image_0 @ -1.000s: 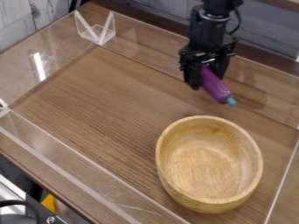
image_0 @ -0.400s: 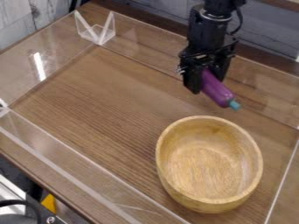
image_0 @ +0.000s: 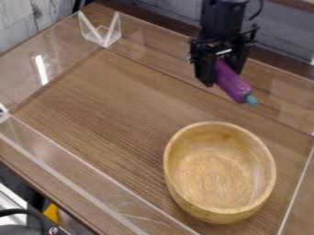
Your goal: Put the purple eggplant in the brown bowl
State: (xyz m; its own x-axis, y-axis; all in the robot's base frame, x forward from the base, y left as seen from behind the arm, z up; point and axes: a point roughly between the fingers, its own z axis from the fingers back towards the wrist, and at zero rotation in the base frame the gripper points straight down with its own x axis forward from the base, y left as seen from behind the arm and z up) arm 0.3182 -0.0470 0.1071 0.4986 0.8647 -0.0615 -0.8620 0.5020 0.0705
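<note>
The purple eggplant [image_0: 234,83] hangs tilted above the table at upper right, its teal stem tip pointing down and right. My gripper [image_0: 219,65] points straight down and is shut on the eggplant's upper end, the dark fingers [image_0: 201,70] on either side of it. The brown bowl [image_0: 221,172] sits on the table at lower right, below and in front of the eggplant, with nothing in it.
A clear plastic wall [image_0: 50,55] rims the wooden table [image_0: 98,110] on the left and front. A clear triangular stand [image_0: 99,29] sits at the back left corner. A dark strip runs along the back edge.
The gripper has risen with the eggplant, lifting it higher above the table and shifting slightly right. The bowl has not moved.
</note>
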